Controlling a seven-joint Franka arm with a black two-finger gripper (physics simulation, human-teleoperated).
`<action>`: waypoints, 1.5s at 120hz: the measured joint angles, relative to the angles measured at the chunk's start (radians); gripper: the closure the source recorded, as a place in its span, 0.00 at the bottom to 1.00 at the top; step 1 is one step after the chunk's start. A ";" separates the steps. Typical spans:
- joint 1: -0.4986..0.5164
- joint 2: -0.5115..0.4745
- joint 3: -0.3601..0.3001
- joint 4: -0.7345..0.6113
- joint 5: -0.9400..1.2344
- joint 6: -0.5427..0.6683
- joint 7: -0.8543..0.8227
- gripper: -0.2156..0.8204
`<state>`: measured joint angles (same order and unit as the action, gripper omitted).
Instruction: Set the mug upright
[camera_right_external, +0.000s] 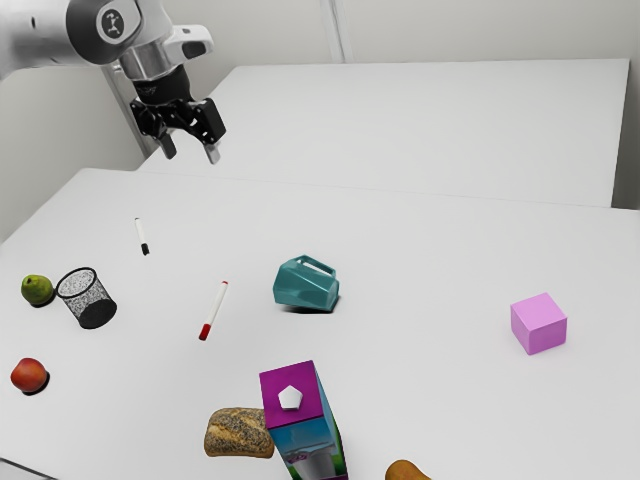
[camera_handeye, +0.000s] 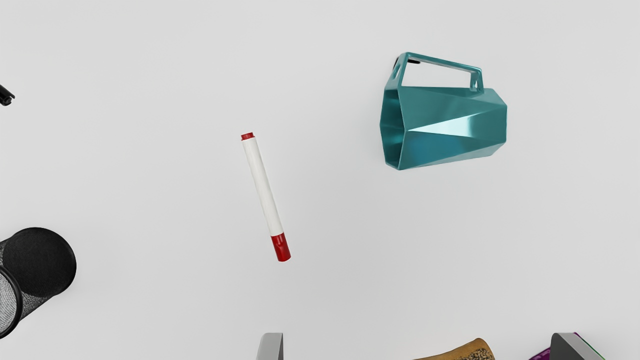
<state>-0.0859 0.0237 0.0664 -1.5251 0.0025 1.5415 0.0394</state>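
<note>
Below and well apart from spread, empty tool (camera_right_external: 190, 154): teal mug (camera_right_external: 305, 288) on side.

Mug (camera_right_external: 305, 289), markers (camera_right_external: 215, 308), bread (camera_right_external: 236, 433) on table (camera_right_external: 430, 270)

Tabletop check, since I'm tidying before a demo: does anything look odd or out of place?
The teal faceted mug lies on its side on the white table, its open mouth facing sideways; mugs normally stand upright. No spill shows.
</note>
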 joint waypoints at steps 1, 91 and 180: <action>0.000 0.000 0.000 0.000 0.000 0.000 0.000 0.23; 0.118 -0.063 0.021 -0.300 -0.180 0.201 0.051 0.23; 0.120 0.053 0.036 -0.593 -0.764 0.592 0.451 0.24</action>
<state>0.0346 0.0764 0.1028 -2.1184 -0.7612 2.1339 0.4900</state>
